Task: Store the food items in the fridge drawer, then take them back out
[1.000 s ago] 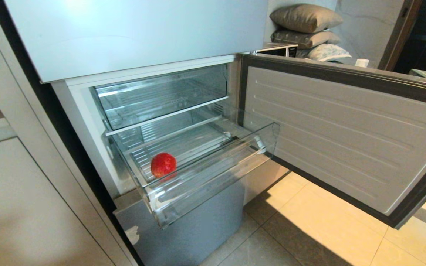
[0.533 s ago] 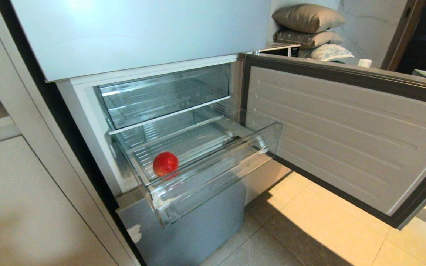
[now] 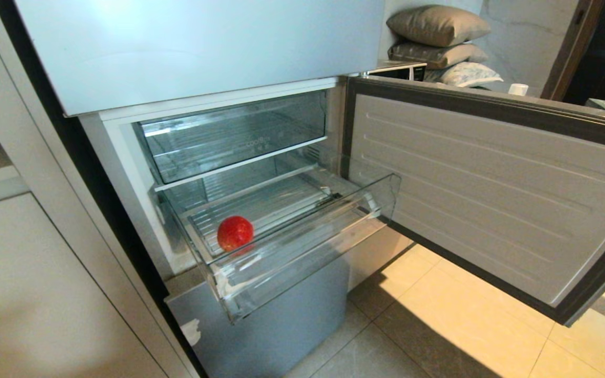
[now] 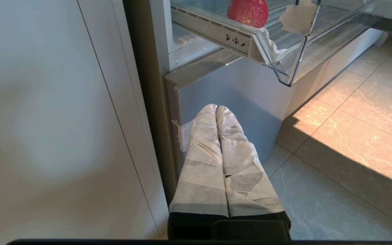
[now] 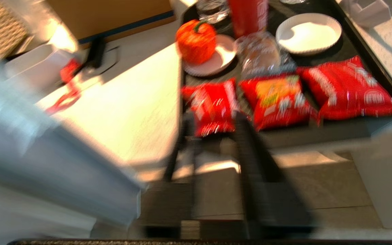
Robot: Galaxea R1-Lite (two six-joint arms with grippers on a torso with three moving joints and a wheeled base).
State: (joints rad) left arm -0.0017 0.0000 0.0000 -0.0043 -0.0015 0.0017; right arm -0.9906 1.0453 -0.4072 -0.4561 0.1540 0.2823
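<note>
Stacked pillows (image 3: pixel 436 39) sat at upper right of head view; open fridge door (image 3: pixel 491 189) spanned the right. Three red snack bags (image 5: pixel 277 100) lay on a black tray (image 5: pixel 391 86) beside a white dish (image 5: pixel 308 32).

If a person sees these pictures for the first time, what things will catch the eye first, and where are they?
First, the round red fruit, lying alone near the front left corner of the clear fridge drawer, which is pulled out to the left of the open fridge door. In the right wrist view, a bright orange pepper with a green stem sits on a small white plate on a dark tray, behind three red snack bags.
</note>
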